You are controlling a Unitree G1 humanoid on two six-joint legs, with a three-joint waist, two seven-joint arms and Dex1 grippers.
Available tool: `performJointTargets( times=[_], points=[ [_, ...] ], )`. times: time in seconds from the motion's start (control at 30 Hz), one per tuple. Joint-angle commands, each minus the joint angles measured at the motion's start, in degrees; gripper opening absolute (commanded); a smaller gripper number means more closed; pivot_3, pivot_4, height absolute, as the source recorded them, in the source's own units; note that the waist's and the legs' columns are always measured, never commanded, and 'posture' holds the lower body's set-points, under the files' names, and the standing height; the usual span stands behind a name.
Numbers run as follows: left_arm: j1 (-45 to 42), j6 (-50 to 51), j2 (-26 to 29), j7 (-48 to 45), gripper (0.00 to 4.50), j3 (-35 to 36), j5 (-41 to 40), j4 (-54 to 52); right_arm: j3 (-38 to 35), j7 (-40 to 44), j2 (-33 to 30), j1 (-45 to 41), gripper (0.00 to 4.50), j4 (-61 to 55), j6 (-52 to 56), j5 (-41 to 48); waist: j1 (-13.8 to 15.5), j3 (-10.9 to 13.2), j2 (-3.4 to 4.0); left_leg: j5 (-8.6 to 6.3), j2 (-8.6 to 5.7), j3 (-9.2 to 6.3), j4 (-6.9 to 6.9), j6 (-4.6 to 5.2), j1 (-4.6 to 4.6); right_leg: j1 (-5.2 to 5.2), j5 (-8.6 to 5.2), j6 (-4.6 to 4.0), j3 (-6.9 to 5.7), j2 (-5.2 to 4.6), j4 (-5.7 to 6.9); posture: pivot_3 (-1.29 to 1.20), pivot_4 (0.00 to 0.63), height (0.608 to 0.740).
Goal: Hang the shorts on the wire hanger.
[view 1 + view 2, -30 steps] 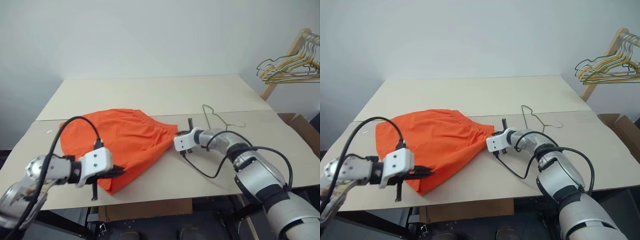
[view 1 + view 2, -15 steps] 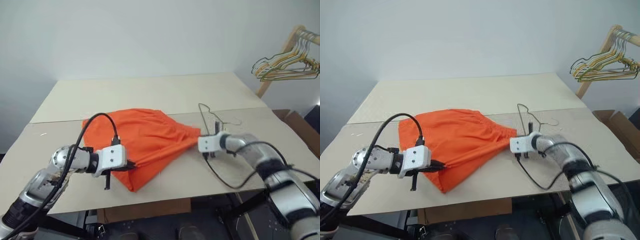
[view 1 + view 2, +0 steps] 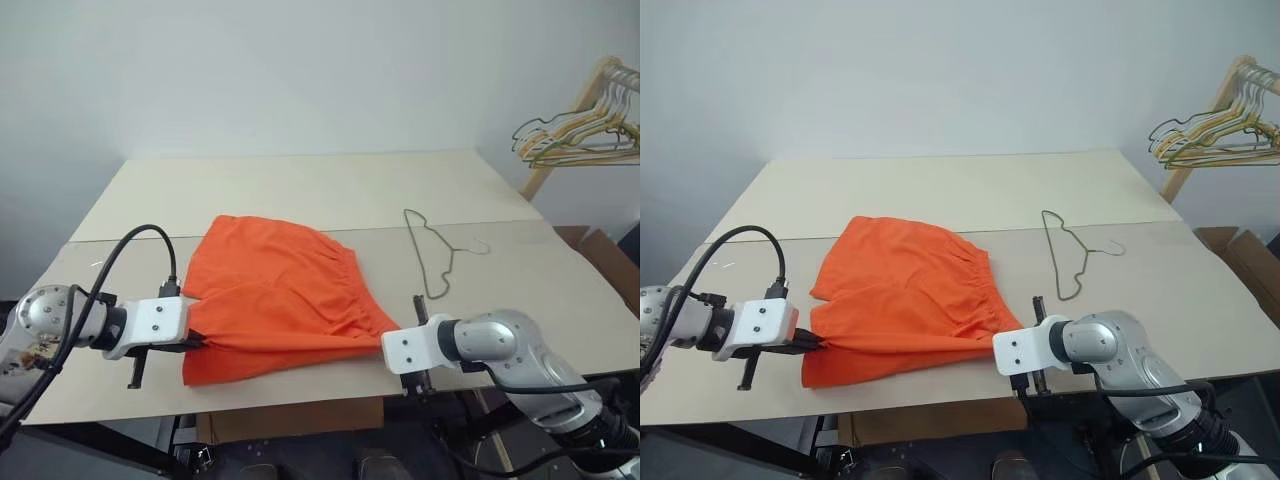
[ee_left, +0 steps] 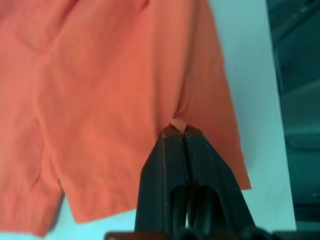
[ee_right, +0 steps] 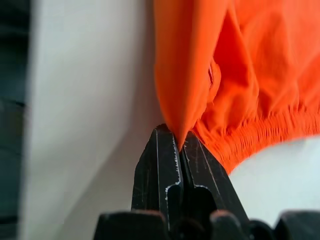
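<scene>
Pinching soft, limp shorts (image 3: 275, 300) between both grippers: left gripper (image 4: 175, 131) clenching a hem, right gripper (image 5: 179, 145) clenching a fold beside the waistband; hanger (image 3: 432, 250) lying apart on bench (image 3: 300, 185).

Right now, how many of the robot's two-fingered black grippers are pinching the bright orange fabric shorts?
2. The left gripper pinches the bright orange fabric shorts at their near-left edge; the right gripper pinches a fold beside the gathered waistband, at their near-right corner.
</scene>
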Motion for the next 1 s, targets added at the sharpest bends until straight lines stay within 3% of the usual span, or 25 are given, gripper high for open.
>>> performJointTargets(
  times=[0.03,0.27,0.4,0.5,0.6,0.73,0.87,0.9,1.0],
  points=[
    [-1.13,0.54,0.94,0.73,0.00,2.83,-0.43,-1.33,1.91,2.63,1.11,-1.74,0.02,-3.19,1.27,3.04,0.39,0.01,-0.05,0.00,0.01,0.01,0.01,0.00,0.00,0.00,0.00,0.00,-0.01,0.00,0.00,0.00,0.000,0.740],
    [4.46,0.96,2.97,-2.26,0.00,6.10,-1.37,-4.72,6.80,2.03,6.19,-4.78,0.02,1.12,2.23,3.86,0.30,0.03,-0.12,0.00,0.05,0.06,0.00,0.00,0.00,-0.03,-0.02,-0.05,0.00,0.03,0.02,0.02,0.000,0.740],
    [5.81,3.51,2.63,-3.42,0.00,7.67,-4.28,-6.77,8.24,-0.88,5.40,-5.38,0.02,5.20,-6.55,0.42,0.64,0.06,-0.18,0.00,0.06,0.06,0.00,0.00,0.00,-0.03,-0.02,-0.07,-0.01,0.05,0.02,0.03,0.000,0.740],
    [7.30,3.38,2.72,-6.18,0.63,9.70,-7.36,-7.70,7.42,-0.40,2.58,-5.18,0.67,7.07,-12.68,0.82,1.10,0.09,-0.21,0.00,0.04,0.08,0.01,0.00,0.00,-0.02,-0.03,-0.06,-0.02,0.00,0.01,0.03,0.000,0.740],
    [9.00,3.55,3.32,-9.59,1.60,12.40,-10.13,-7.83,4.19,3.03,-0.73,-4.54,1.70,6.46,-14.63,6.71,1.52,0.13,-0.25,0.00,0.06,0.10,0.01,0.00,0.01,-0.03,-0.03,-0.08,-0.02,0.02,0.02,0.02,0.000,0.740],
    [7.67,7.13,1.88,-12.62,2.90,16.67,-19.18,-8.47,-2.01,8.64,-4.26,-3.77,3.10,4.47,-12.72,18.92,1.71,0.17,-0.28,0.00,0.11,0.10,0.02,0.00,0.04,-0.02,-0.05,-0.12,-0.03,0.05,0.03,0.02,0.000,0.740],
    [3.80,11.62,-0.49,-11.29,4.15,18.60,-27.59,-9.91,-7.68,7.55,-4.74,-4.64,4.42,5.73,-6.81,25.41,1.71,0.18,-0.37,0.00,0.15,0.08,0.03,0.00,0.06,0.02,-0.06,-0.11,-0.05,0.06,0.02,0.01,0.000,0.740],
    [3.22,11.89,-0.86,-10.95,4.48,18.04,-27.60,-10.05,-9.02,6.53,-4.41,-5.57,4.47,6.66,-3.72,26.54,1.70,0.18,-0.36,0.00,0.14,0.09,0.03,0.00,0.06,0.02,-0.05,-0.12,-0.04,0.05,0.03,0.01,0.000,0.740],
    [2.25,10.75,-2.13,-8.30,4.48,14.54,-23.64,-10.02,-12.03,-0.58,-0.87,-10.97,4.47,11.48,9.81,27.79,1.48,0.18,-0.36,0.01,0.12,0.09,0.04,-0.01,0.07,0.00,-0.03,-0.15,-0.02,0.06,0.06,0.00,0.000,0.740]
  ],
)
